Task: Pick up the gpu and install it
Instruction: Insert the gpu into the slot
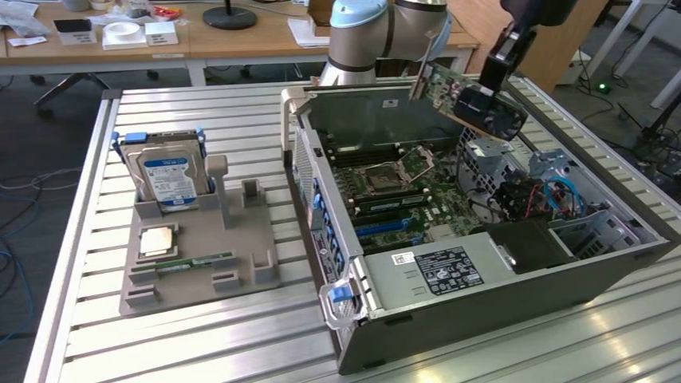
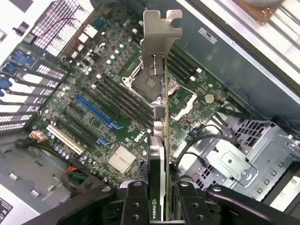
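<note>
The gpu (image 1: pixel 468 100), a green card with a black cooler face and a silver end bracket, hangs tilted in the air above the far side of the open computer case (image 1: pixel 447 311). My gripper (image 1: pixel 496 64) is shut on it from above. In the wrist view the gpu (image 2: pixel 159 108) is seen edge-on between the black fingers (image 2: pixel 136 206), its silver bracket pointing away over the motherboard (image 2: pixel 70 93). Below it lie the cpu socket, the RAM slots and the blue and white expansion slots (image 2: pixel 96 112).
A grey holder (image 1: pixel 197 255) on the slatted table at the exterior view's left carries a silver hard drive (image 1: pixel 165 171), a cpu and a RAM stick. Inside the case are the power supply (image 1: pixel 447 271), drive cages (image 2: pixel 234 164) and cables.
</note>
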### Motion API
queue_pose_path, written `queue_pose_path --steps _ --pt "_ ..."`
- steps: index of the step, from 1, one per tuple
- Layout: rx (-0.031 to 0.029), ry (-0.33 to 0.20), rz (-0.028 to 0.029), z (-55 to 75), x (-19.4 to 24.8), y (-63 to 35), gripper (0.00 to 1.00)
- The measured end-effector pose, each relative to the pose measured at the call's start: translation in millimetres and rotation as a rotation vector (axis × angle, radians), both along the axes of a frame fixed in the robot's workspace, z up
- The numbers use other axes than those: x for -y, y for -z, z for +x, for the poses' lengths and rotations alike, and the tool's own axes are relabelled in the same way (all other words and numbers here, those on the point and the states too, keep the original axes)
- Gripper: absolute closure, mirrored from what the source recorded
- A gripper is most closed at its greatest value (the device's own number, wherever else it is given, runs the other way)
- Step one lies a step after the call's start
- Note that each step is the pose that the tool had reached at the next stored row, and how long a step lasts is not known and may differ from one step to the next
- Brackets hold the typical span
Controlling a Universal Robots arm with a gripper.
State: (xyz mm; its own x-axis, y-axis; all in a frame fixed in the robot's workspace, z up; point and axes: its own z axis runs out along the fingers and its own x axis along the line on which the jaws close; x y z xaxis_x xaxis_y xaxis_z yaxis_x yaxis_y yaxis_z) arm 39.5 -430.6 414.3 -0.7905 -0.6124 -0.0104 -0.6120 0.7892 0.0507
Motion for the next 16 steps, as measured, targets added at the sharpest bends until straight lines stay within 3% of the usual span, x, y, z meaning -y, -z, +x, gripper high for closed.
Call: queue_pose_path --steps 16 --pt "0.0 -0.185 0.0 0.0 -0.2 0.0 0.73"
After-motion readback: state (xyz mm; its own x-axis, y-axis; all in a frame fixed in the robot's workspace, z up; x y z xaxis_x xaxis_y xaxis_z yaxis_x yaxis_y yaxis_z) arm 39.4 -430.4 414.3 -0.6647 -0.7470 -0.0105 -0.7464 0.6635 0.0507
